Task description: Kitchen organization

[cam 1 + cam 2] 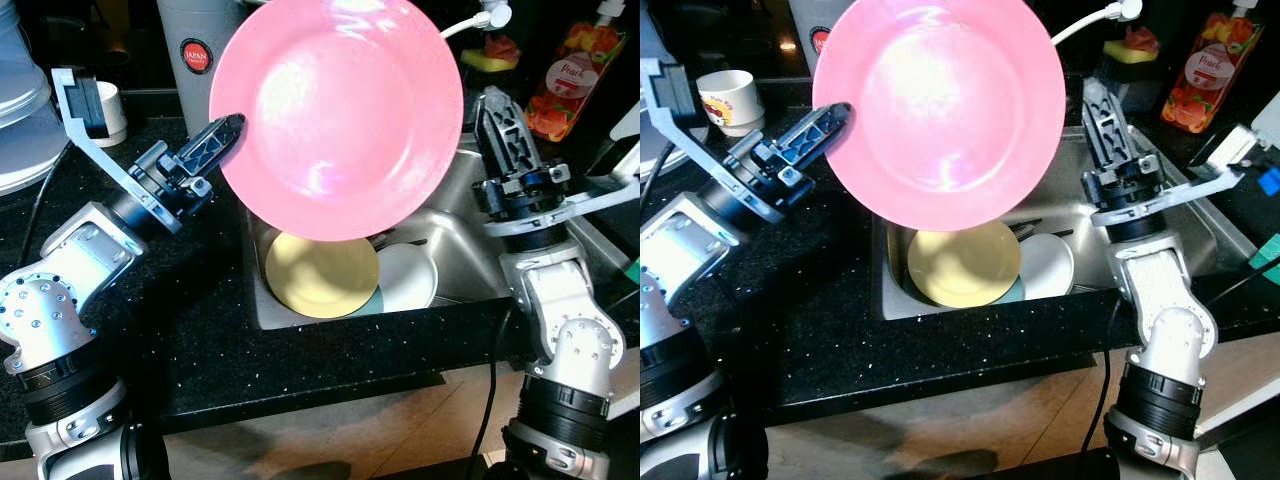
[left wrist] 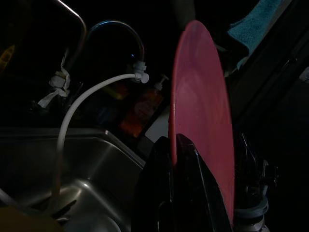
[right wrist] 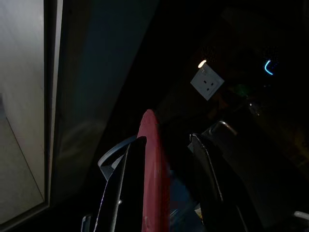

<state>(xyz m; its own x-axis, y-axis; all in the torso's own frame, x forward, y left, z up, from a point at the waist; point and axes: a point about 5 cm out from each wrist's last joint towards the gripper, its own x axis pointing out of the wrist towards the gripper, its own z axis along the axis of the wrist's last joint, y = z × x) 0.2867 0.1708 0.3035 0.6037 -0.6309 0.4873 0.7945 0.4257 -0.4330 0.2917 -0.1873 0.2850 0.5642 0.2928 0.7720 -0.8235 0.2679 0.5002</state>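
Note:
A large pink plate (image 1: pixel 335 115) hangs tilted above the sink (image 1: pixel 470 260), its face turned toward me. My left gripper (image 1: pixel 228 128) is shut on the plate's left rim; the left wrist view shows the plate (image 2: pixel 203 111) edge-on between the black fingers (image 2: pixel 188 183). At the plate's right edge my right gripper (image 1: pixel 490 105) points upward. In the right wrist view its fingers (image 3: pixel 130 183) stand apart with the pink rim (image 3: pixel 152 164) between them, close to one finger. Down in the sink lie a yellow plate (image 1: pixel 320 275) and a white dish (image 1: pixel 410 275).
Black speckled counter (image 1: pixel 180 340) surrounds the sink. A grey canister (image 1: pixel 195 50) and a white mug (image 1: pixel 728 98) stand at the back left, and stacked clear dishes (image 1: pixel 20 120) are at the far left. A peach soap bottle (image 1: pixel 575 80), a sponge (image 1: pixel 488 52) and a white hose (image 1: pixel 470 22) are behind the sink.

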